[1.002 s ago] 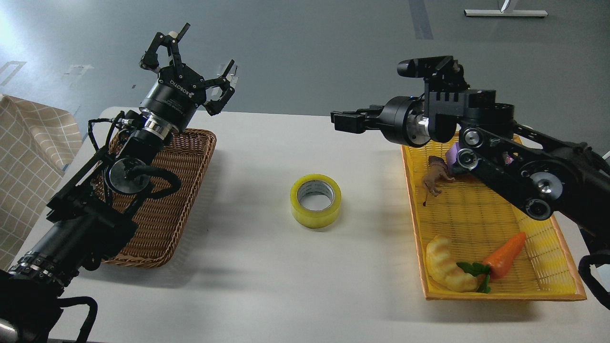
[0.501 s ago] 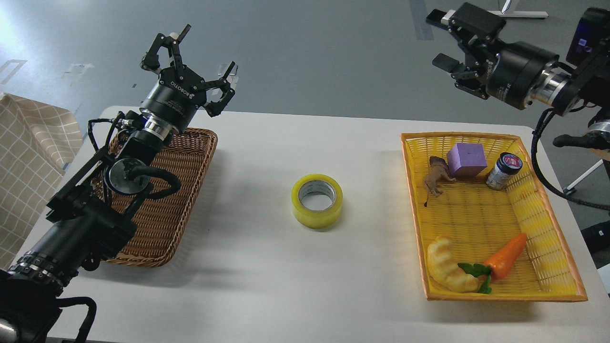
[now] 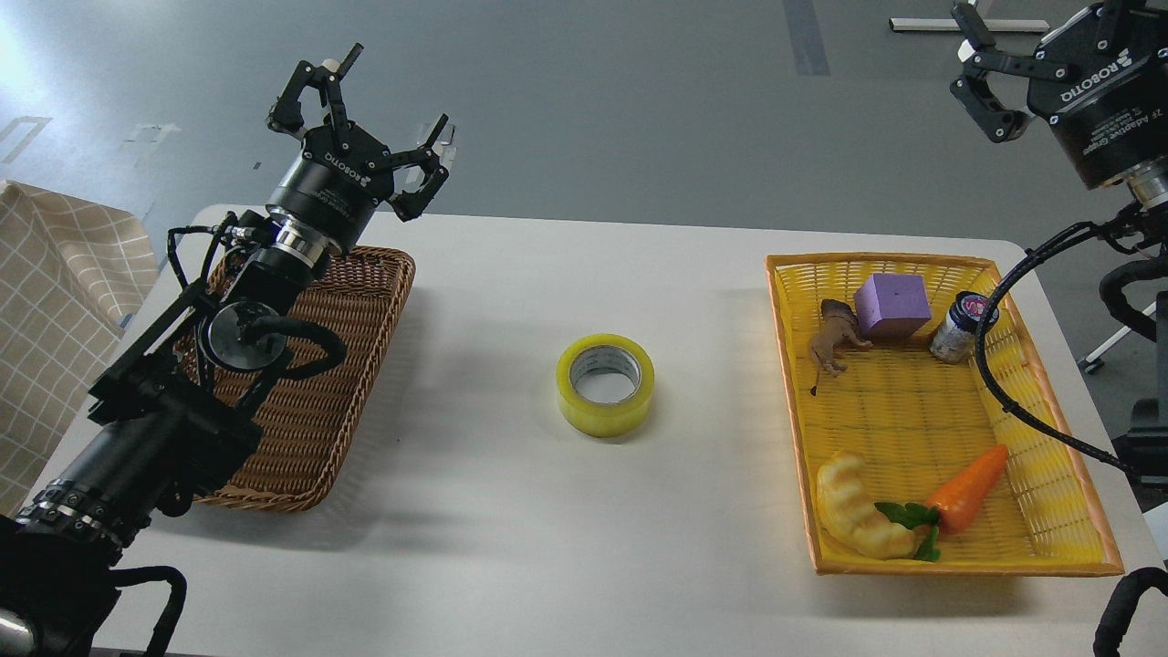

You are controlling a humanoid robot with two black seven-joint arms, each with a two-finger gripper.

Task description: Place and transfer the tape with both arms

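Observation:
The tape, a yellow roll with a grey-white core, lies flat on the white table near its middle, touched by neither gripper. My left gripper is open and empty, raised above the far end of the brown wicker basket, well left of the tape. My right gripper is high in the top right corner, beyond the yellow basket. It looks open and empty, and the frame's top edge cuts off part of it.
The yellow basket holds a purple block, a brown toy animal, a small jar, a croissant toy and a toy carrot. A checked cloth hangs at the left edge.
My right arm has swung from low over the yellow basket up and to the right, out to the top right corner. The left arm and the tape have not moved.

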